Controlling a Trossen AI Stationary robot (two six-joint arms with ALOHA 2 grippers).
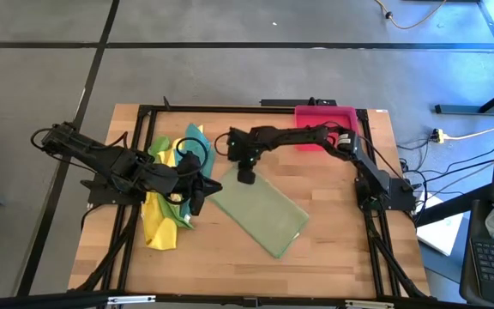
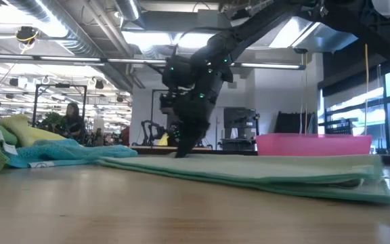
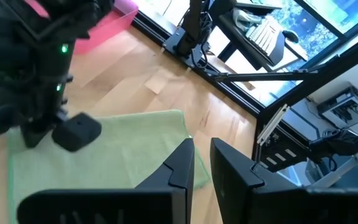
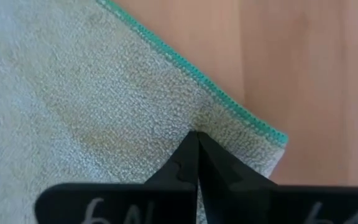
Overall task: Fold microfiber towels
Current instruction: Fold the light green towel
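Observation:
A large pale olive green towel (image 1: 262,210) lies folded flat at the table's middle, set at a slant. My right gripper (image 1: 245,177) is shut and points steeply down onto the towel's far left corner. To the left lies a crumpled pile of towels: yellow (image 1: 159,225), bright green (image 1: 163,148) and teal (image 1: 194,137). My left gripper (image 1: 197,199) hangs above the pile's right edge. In the left wrist view my left gripper (image 3: 202,158) has a narrow gap between its fingers with nothing in it. My right gripper sets its shut fingertips (image 4: 194,140) on the olive towel's top face, a little inside its teal-stitched corner (image 4: 277,137). The fingers come from above, pointing steeply down. The towel lies flat on the table under them (image 2: 180,154).
A pink-red tray (image 1: 326,114) stands at the table's far right, behind the right arm. Black frame rails (image 1: 135,154) run along the table's sides. Bare wood (image 1: 230,266) shows along the near edge, in front of the towel.

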